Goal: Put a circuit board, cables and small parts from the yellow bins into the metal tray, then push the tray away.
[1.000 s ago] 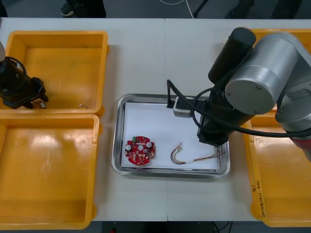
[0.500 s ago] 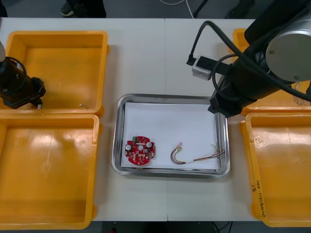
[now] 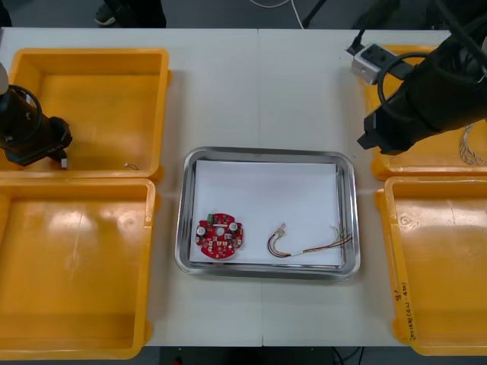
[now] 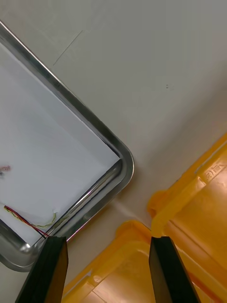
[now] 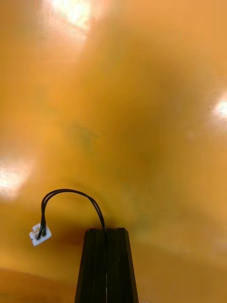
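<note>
- It looked like an electronics workshop.
- Four yellow plastic bins (image 3: 99, 106) flanked a shiny rectangular metal tray (image 3: 266, 152) on a plain light table (image 3: 259, 84).
- A round red circuit board (image 3: 220, 235) (studded with components) lay in the tray beside a thin red-and-yellow cable (image 3: 304, 250).

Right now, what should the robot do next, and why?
Probably lift the left gripper and carry its black cable to the metal tray: it is shut on that cable in the far left yellow bin, while the right gripper hangs open beside the tray.
</note>
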### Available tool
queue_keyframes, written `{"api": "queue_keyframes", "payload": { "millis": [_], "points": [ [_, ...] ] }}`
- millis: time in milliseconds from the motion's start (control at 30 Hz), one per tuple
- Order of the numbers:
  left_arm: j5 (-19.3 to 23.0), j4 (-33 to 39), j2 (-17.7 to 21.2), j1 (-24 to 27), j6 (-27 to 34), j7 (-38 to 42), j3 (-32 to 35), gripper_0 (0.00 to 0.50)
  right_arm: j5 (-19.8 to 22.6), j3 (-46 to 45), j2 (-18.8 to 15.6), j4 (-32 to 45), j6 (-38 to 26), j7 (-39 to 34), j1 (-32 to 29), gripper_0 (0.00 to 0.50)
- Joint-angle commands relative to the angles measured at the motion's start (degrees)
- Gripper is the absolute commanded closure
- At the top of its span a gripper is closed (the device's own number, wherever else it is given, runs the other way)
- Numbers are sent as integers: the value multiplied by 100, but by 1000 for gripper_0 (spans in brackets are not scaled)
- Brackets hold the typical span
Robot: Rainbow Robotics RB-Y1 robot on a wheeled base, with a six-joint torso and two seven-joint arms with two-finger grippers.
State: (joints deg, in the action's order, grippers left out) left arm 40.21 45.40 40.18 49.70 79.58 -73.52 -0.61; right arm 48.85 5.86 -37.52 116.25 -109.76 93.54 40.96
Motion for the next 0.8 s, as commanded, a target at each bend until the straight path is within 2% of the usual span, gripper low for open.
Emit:
{"api": "queue_keyframes", "payload": {
  "millis": [33,200,367,567,667,800],
  "points": [
    [-22,373,69,392,-74,-5,-27,500,81,-445,-291,-85,-24,-539,334,0],
    [-75,391,69,567,-136,4,-27,500,-43,-779,-335,-542,-24,-521,430,0],
    [-163,391,25,717,-303,30,-44,500,-403,-1043,-388,-824,-24,-486,457,0],
    [-505,391,-247,761,-733,74,-44,500,-816,-1210,-423,-1298,-24,-460,615,0],
    [-672,391,-361,778,-795,110,-44,500,-939,-1289,-414,-1509,-24,-460,685,0],
    [-804,382,-502,778,-821,180,-36,500,-1308,-1394,-414,-1826,-24,-451,764,0]
  ]
}}
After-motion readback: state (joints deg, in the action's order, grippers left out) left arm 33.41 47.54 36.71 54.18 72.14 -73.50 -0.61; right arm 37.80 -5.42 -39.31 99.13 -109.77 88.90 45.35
